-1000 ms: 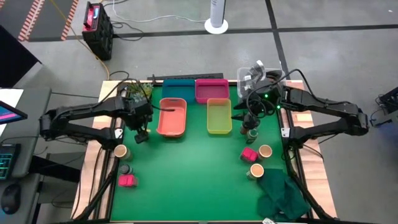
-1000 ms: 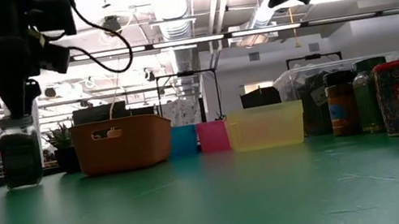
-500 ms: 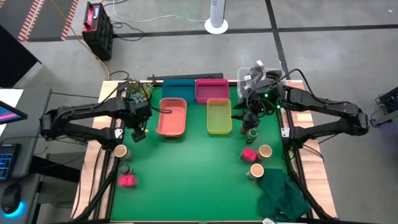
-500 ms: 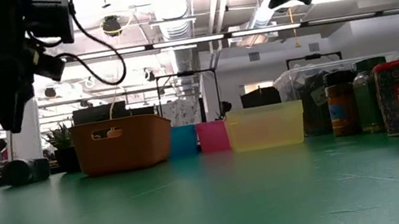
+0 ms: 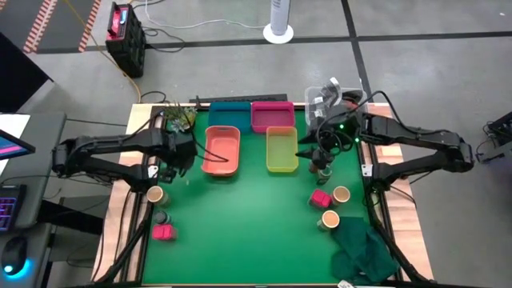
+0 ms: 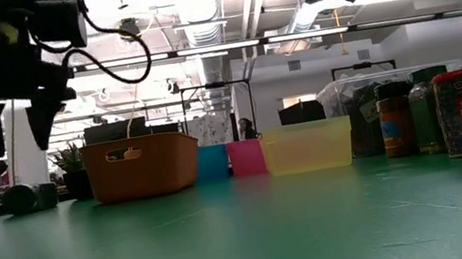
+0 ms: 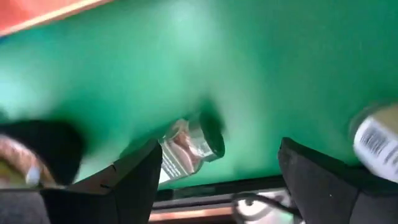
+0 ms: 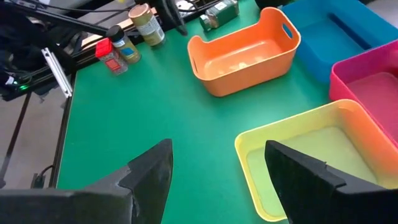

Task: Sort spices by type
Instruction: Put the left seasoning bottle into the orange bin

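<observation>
Four rectangular trays sit at the far middle of the green table (image 5: 240, 232): an orange tray (image 5: 222, 150), a yellow tray (image 5: 282, 150), a teal tray (image 5: 230, 114) and a magenta tray (image 5: 271, 115). The right wrist view looks into the orange and yellow ones, and both appear bare inside. A clear box (image 5: 323, 102) of grey clutter stands at the far right corner.

The spices lie in two groups. On the left edge stand one tan-topped jar (image 5: 155, 194), one dark-topped jar (image 5: 162, 217) and one magenta-pink box (image 5: 163, 232). On the right side are two tan-topped jars (image 5: 341, 194) (image 5: 330, 219) and one magenta-pink box (image 5: 321, 198), with a dark bottle (image 5: 324, 169) near the yellow tray (its label cannot be read from above). One more jar (image 7: 189, 144), clear-sided with a dark green cap, lies tipped on its side on the table just left of the orange tray, below the left arm.

The left tool (image 6: 12, 120) hangs above that fallen jar, its fingers spread apart and holding nothing. The right tool (image 5: 318, 154) hovers beside the yellow tray's right edge, over the dark bottle, fingers apart and empty.
</observation>
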`<state>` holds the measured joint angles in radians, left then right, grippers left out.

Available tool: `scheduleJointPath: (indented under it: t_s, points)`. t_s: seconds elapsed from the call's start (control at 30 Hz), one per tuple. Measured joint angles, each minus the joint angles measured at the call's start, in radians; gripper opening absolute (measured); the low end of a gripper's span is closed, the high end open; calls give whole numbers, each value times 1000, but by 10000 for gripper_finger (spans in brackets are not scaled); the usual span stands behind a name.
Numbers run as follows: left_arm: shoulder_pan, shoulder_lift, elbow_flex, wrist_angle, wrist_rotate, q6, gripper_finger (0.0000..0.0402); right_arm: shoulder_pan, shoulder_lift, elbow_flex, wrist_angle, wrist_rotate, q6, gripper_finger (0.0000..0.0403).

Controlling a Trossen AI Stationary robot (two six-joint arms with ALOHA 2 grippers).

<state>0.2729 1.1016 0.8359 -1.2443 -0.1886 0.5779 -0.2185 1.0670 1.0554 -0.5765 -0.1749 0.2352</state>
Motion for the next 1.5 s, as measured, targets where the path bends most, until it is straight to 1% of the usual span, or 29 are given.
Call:
scheduleJointPath:
  t_s: [0.1, 0.13, 0.3, 0.4, 0.5, 0.8, 0.97, 1.13, 1.23, 1.5]
  points:
    - [0, 0, -31, 0, -14, 150, 307, 21, 0, 0, 9, 25, 1, 282]
    - [0, 0, -41, 2, -25, 179, 307, 28, 0, 0, 8, 32, 1, 282]
    - [0, 0, -98, 41, -95, 244, 307, 52, 1, 0, 15, 64, 5, 282]
    - [1, 0, -140, 72, -101, 314, 307, 60, 1, 0, 31, 69, 11, 282]
    - [0, 0, -185, 121, -133, 358, 307, 62, 1, 0, 47, 69, 27, 282]
    - [1, 0, -309, 273, -160, 491, 306, 63, 1, 0, 46, 69, 62, 282]
    - [1, 0, -367, 332, -250, 537, 306, 68, 1, 0, 46, 69, 76, 282]
    - [7, 0, -382, 391, -352, 600, 306, 69, 1, 0, 46, 69, 87, 282]
    - [17, 0, -382, 421, -355, 626, 294, 69, 1, 0, 47, 69, 101, 282]
    - [15, 0, -381, 500, -345, 652, 234, 69, 1, 0, 52, 68, 127, 282]
